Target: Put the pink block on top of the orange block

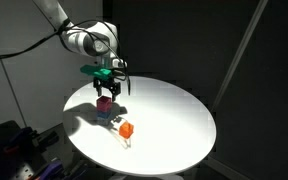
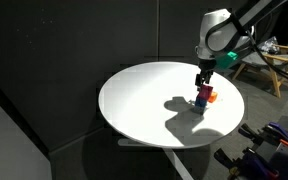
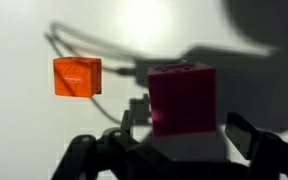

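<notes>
The pink block (image 3: 182, 98) is a magenta cube between my gripper's (image 3: 189, 120) two fingers in the wrist view. There is a small gap on each side, so the jaws are open around it. In an exterior view the pink block (image 1: 105, 102) rests on a blue cube (image 1: 104, 114), with the gripper (image 1: 106, 92) just above it. The orange block (image 3: 77, 77) stands alone on the white table, apart from the pink block. It also shows in both exterior views (image 1: 127, 130) (image 2: 211, 96), close to the stack.
The round white table (image 1: 174, 115) (image 2: 144, 100) stands against dark curtains. Its edge lies not far beyond the orange block. A chair (image 2: 274, 65) and dark equipment (image 1: 9, 145) stand off the table.
</notes>
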`<state>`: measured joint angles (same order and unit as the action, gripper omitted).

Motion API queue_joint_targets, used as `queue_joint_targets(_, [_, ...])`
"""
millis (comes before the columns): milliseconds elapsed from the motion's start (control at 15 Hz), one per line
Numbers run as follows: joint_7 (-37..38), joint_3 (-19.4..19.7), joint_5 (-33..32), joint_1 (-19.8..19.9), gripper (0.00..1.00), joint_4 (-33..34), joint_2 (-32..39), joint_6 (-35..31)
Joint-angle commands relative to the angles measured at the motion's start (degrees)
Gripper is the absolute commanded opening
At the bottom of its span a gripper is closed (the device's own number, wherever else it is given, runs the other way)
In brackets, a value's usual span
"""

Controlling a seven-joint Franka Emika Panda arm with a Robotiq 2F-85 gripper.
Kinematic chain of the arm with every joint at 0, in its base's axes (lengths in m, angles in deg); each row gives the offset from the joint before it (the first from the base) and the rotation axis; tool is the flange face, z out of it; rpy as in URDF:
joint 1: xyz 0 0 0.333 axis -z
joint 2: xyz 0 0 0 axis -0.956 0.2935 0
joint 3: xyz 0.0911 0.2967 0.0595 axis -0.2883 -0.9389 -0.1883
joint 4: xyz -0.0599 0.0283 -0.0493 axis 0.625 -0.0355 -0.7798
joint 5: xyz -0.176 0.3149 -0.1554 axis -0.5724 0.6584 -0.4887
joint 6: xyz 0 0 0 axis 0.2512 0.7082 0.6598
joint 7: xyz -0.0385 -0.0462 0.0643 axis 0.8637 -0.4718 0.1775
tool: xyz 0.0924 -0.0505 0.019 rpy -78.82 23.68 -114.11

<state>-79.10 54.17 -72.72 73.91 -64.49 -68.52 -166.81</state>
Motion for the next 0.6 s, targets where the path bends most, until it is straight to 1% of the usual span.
queue_joint_targets(0, [2.5, 0.4, -1.9, -0.2, 0.66, 1.0, 0.7, -0.1])
queue_joint_targets(133, [2.9, 0.4, -2.0, -0.3, 0.47, 1.1, 0.7, 0.0])
queue_joint_targets(267, [3.6, 0.5, -2.3, -0.4, 0.33, 1.3, 0.7, 0.3])
queue_joint_targets(533, [5.2, 0.6, -3.7, -0.6, 0.31, 1.7, 0.0, 1.3])
